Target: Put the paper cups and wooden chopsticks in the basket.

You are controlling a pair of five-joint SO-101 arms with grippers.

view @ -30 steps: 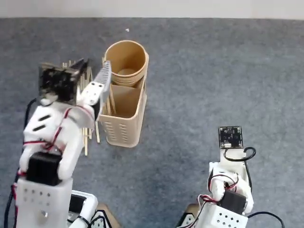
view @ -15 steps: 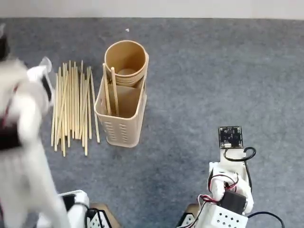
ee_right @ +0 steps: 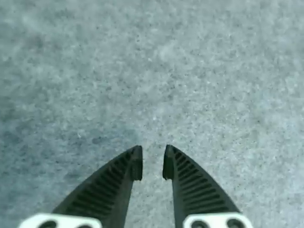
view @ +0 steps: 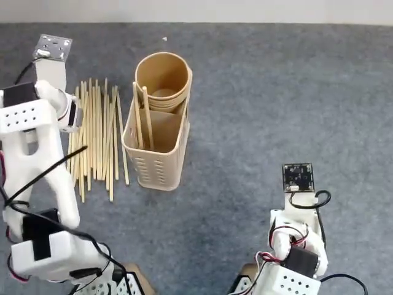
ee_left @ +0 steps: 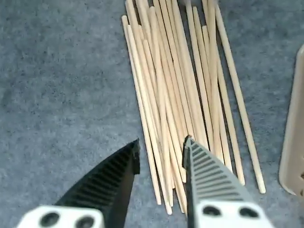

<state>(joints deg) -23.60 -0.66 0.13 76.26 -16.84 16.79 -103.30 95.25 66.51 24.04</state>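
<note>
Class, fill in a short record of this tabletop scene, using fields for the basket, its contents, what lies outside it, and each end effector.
basket: upright on the grey carpet, two compartments
paper cups: stacked in the far compartment
chopsticks in basket: two, leaning in the near compartment
loose chopsticks: a pile on the carpet beside the basket
left end effector: open, above the pile, holding nothing
right end effector: slightly open, over bare carpet, holding nothing
</note>
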